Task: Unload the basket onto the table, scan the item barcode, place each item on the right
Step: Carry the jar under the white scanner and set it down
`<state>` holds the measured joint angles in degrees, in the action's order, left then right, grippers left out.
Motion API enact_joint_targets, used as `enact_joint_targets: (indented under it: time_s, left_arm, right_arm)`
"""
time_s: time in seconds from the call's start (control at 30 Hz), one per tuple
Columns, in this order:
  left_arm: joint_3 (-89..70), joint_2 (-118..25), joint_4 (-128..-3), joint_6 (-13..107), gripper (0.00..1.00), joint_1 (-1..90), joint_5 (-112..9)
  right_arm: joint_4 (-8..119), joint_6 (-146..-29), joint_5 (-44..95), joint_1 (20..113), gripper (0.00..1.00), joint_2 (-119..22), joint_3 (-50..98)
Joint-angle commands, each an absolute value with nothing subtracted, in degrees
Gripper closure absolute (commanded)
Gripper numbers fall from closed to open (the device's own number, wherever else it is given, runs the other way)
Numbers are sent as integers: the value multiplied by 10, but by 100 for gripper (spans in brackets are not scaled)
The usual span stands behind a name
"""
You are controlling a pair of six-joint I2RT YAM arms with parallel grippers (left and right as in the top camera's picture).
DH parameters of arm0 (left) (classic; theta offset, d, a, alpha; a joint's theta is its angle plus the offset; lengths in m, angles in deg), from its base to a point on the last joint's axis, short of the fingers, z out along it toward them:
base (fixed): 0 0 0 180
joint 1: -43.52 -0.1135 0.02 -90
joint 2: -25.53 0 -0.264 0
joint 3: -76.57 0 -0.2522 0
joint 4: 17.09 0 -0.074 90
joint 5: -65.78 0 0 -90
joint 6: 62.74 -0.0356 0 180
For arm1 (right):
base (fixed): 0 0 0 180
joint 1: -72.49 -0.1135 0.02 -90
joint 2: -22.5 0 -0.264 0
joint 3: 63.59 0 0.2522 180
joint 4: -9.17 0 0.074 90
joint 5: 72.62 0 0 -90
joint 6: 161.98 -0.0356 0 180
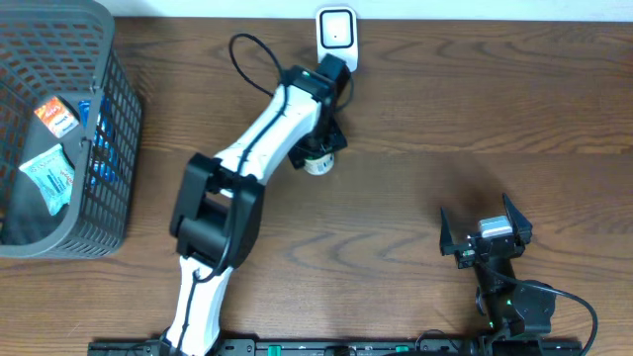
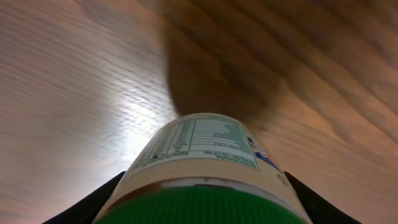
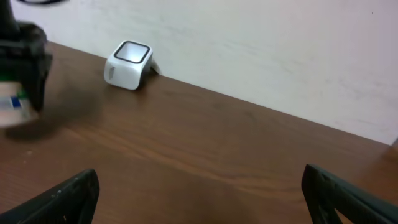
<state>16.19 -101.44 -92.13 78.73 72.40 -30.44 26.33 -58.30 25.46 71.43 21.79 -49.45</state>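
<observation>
The left gripper (image 1: pixel 318 150) is closed on a jar (image 1: pixel 318 164), its jaws partly spread to the jar's width. From overhead, the left arm reaches across the wooden table (image 1: pixel 475 109) towards the far edge. The gripper and jar sit near a white scanner (image 1: pixel 335 36) that stands at that edge, and they are not touching it. Only the pale round end of the jar shows below the dark fingers. The right gripper (image 1: pixel 485 235) rests well apart, at the near right of the table, with its jaws wide and nothing between them. A dark mesh basket (image 1: pixel 117 129) at the left edge holds some packets (image 1: pixel 49 173).

In the left wrist view, the jar fills the lower middle. It has a ribbed green lid (image 2: pixel 205 208) nearest the camera and a printed label with fine text on its pale body. A dark finger presses each side of the jar, just by the lid. The jar points out over the table, and its shadow falls on the wood beyond. Whether the far end touches the table cannot be told.

In the right wrist view, the two fingers (image 3: pixel 65 199) of that gripper stand at the bottom corners, far apart, with bare wood between them. The scanner sits against the wall at upper left. The left gripper and a blurred part of the jar show at the left edge.
</observation>
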Motion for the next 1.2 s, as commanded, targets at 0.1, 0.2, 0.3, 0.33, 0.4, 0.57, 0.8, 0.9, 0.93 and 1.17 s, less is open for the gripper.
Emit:
enact_joint_targets:
  time_s: [0.1,0.2,0.3,0.33,0.4,0.57,0.8,0.9,0.93,1.17]
  left_arm:
    - [163,-1026,-912,878,37,739,-293]
    - [163,-1026,-914,878,37,742,-287]
    - [158,-1026,-913,878,37,742,-284]
    - [156,-1026,-913,881,37,742,-275]
    - [148,-1026,-909,881,38,745,-244]
    - [129,-1026,-905,885,37,755,-186]
    - [130,-1016,-906,814,2,762,-175]
    - [137,-993,-916,788,2,759,-175]
    - [143,-982,-919,779,2,759,-175]
    - [219,-842,-936,626,2,745,-175]
  right_arm:
    - [266,-582,254,716,1,221,-495]
    - [265,-582,254,716,1,221,-495]
    - [265,-582,254,716,1,221,-495]
    - [266,-582,254,716,1,221,-495]
    - [265,-582,254,716,1,221,-495]
    - [266,-582,254,716,1,221,-495]
    - [265,-582,254,716,1,221,-495]
    - [265,-582,254,716,1,221,-495]
    - [266,-582,254,716,1,221,-495]
    - [265,-582,254,716,1,221,-495]
